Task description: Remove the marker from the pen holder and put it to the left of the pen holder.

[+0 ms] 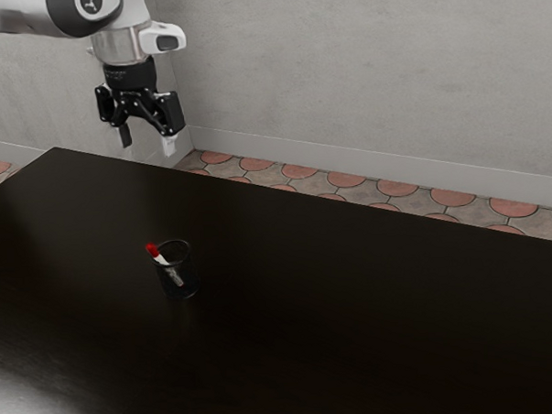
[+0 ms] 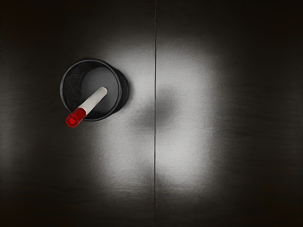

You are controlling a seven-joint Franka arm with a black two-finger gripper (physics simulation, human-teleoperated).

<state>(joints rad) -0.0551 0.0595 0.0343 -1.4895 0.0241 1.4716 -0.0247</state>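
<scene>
High over the dark table, my black gripper [image 1: 147,144] hangs open in the exterior view, its two fingers well apart with nothing between them. Below it stands the black pen holder [image 1: 181,283], upright on the table. A white marker with a red cap [image 1: 152,251] leans inside it, the cap sticking out past the rim. Seen from above in the wrist view, the pen holder [image 2: 120,85] is round, and the marker [image 2: 94,101] lies slanted across its mouth with the red end over the rim.
The dark table [image 1: 372,304] spreads widely around the pen holder, and a thin seam [image 2: 155,56] runs along its top. A grey wall [image 1: 362,75] and a patterned tile floor [image 1: 346,179] lie beyond the table's far edge.
</scene>
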